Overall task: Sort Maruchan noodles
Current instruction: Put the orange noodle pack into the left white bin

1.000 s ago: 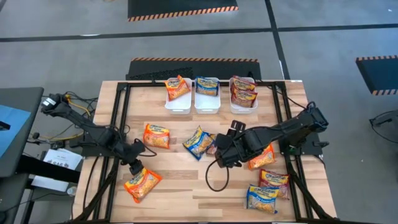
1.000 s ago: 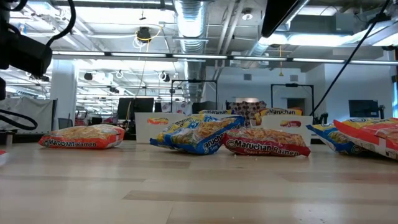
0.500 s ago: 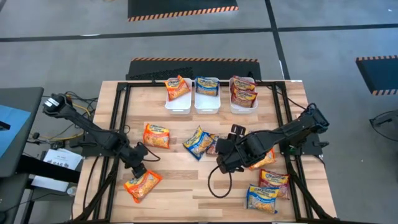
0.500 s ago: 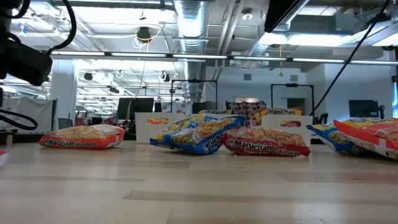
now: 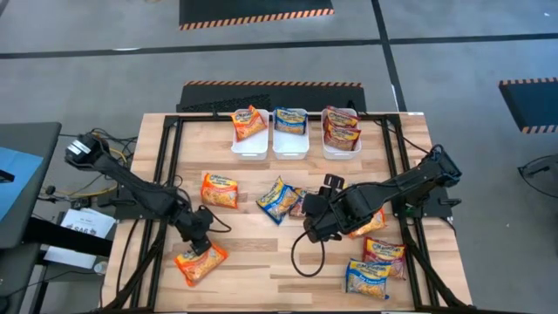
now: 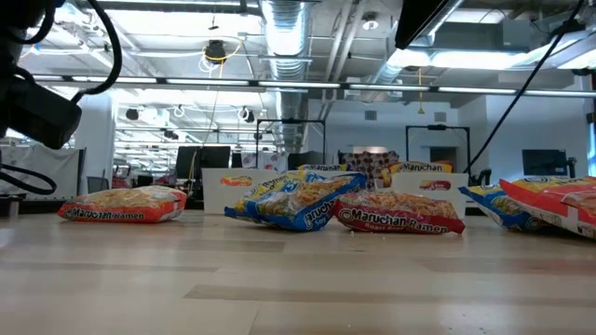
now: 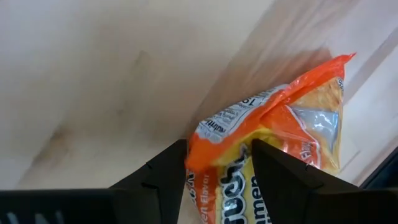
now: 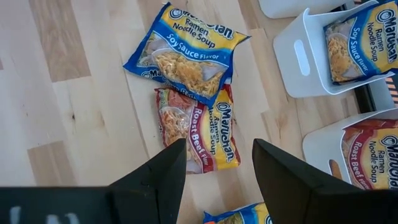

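Observation:
Loose Maruchan packets lie flat on the wooden table. An orange one (image 5: 200,262) sits near the left front. My left gripper (image 5: 199,239) is open and low over it, one finger on each side of the packet's end (image 7: 214,146). My right gripper (image 5: 312,228) is open and hovers mid-table, touching nothing. A blue packet (image 8: 186,59) lies in its wrist view, overlapping a dark red one (image 8: 199,134). Another orange packet (image 5: 220,190) lies left of centre. One more orange packet (image 5: 370,223) is partly hidden under the right arm. My left gripper comes from above with its open fingers (image 7: 165,177) astride the orange packet's end (image 7: 205,134), which lies flat on the table. I cannot tell whether the fingers touch the plastic.
Three white tubs stand along the far edge, holding orange (image 5: 249,124), blue (image 5: 290,122) and dark red (image 5: 341,131) packets. A dark red packet (image 5: 384,251) and a blue one (image 5: 366,279) lie near the right front. A black frame rail (image 5: 166,174) borders the table.
My left gripper has moved toward the near right and come down onto the orange packet's end. My right gripper has shifted a little toward the near edge and then held still. No packet has visibly moved.

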{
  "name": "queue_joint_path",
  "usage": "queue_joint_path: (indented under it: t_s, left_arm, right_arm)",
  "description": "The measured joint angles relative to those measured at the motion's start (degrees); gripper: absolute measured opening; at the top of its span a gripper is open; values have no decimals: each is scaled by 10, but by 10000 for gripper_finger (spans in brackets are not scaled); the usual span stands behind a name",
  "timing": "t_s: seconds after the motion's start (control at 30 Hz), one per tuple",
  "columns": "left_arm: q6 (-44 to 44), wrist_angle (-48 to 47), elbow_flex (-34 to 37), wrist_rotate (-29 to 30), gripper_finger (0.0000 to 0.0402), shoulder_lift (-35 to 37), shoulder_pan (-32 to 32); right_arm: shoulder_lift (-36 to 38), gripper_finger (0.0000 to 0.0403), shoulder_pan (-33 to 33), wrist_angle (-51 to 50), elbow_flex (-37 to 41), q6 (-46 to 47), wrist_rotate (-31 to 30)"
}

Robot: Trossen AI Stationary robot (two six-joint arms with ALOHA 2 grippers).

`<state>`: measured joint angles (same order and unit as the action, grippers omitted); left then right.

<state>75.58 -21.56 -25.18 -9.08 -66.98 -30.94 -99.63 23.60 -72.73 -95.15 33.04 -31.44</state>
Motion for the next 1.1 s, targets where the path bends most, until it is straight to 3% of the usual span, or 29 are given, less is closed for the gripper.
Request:
queue_joint_path:
  t_s: [0.17, 0.4, 0.77, 1.1]
  left_arm:
    - [-35, 36, -1, -12, 135, -34, 0]
    - [-80, 71, 0, -3, 15, -51, 3]
    - [-154, 214, 1, 12, 1, -51, 42]
    - [-290, 263, 1, 31, 0, -50, 133]
  right_arm:
    - [0, 207, -1, 1, 0, 0, -1]
    - [0, 207, -1, 2, 0, 0, -1]
    - [0, 207, -21, 15, 0, 21, 3]
    - [0, 207, -82, 38, 0, -29, 64]
